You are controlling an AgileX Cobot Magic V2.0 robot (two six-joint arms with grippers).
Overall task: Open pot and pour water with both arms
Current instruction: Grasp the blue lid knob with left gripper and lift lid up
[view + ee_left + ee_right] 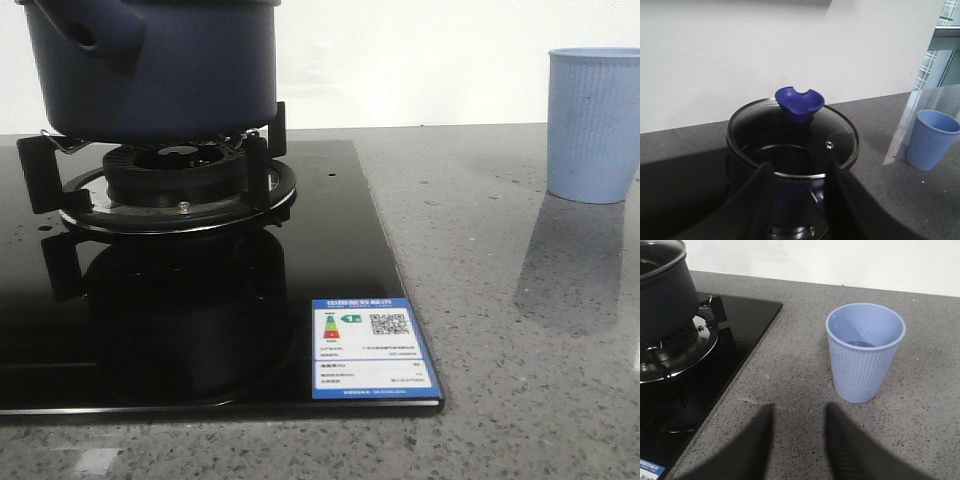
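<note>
The dark navy pot [160, 70] sits on the gas burner [180, 185], its stubby holed handle [95, 30] facing the front. A glass lid [790, 135] with a blue knob [800, 102] covers it. In the left wrist view my left gripper [797, 169] is open just short of the pot's near rim, and its dark fingers [762, 182] frame the pot wall without holding anything. My right gripper [797, 412] hangs open over bare countertop between the hob and the light blue ribbed cup [865, 355]. Neither gripper shows in the front view.
The black glass hob [330, 270] carries an energy label [370, 350] at its front right corner. The cup [593, 125] stands upright on the grey speckled counter [500, 300] to the right of the hob. A white wall runs behind.
</note>
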